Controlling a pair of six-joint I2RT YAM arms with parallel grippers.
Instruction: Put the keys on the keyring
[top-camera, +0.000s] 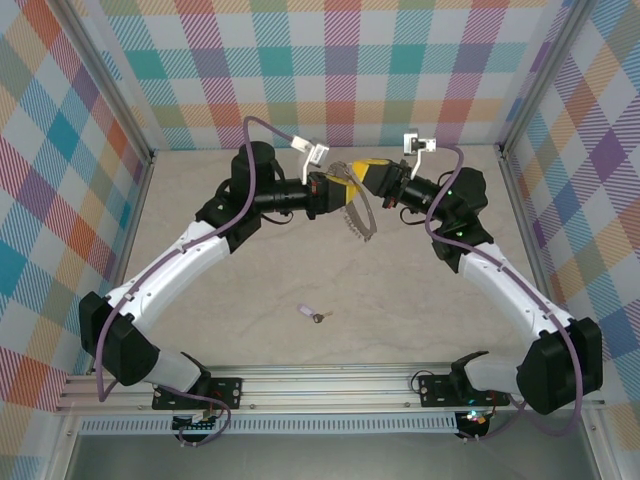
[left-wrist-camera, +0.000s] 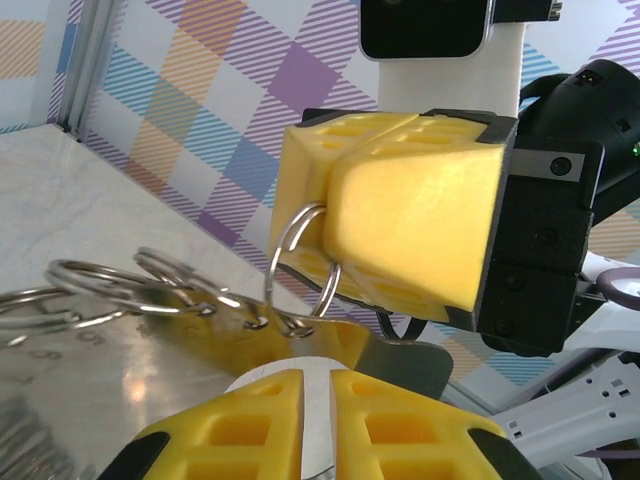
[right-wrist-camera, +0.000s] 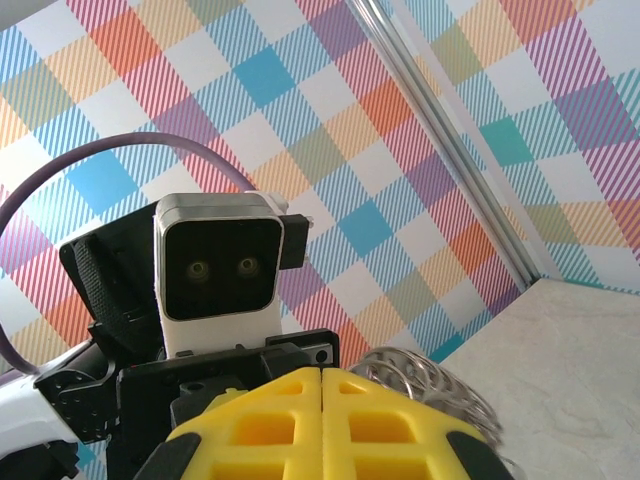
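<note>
My right gripper (left-wrist-camera: 400, 220) is fully closed, its yellow fingers clamped on one loop of the keyring (top-camera: 360, 218). My left gripper (top-camera: 328, 190) faces it nose to nose. Its jaws are drawn almost together, with an open gap between their tips. I judge that it has let go of the ring and is opening. The ring hangs between the two grippers, held up off the table (top-camera: 420, 300) with its scalloped arc drooping toward the near side.

The keys (top-camera: 312, 314) lie flat on the table, well apart from both grippers, near the middle and closer to my bases. Nothing touches them.

Step in hand: holding and presenting the ring. The threading step has not begun, and the task looks to be at an early stage.

Next move, as I judge it: my left gripper must descend for the keys while the right holds the ring steady. The keys are tiny and lie flat, so the pick calls for a precise, low pinch.

Open room: the table around the keys is bare, with free approach from either side. The checked back wall (top-camera: 340, 90) stands close behind both wrists, so any retreat should go toward the near rail (top-camera: 330, 385), not back.
</note>
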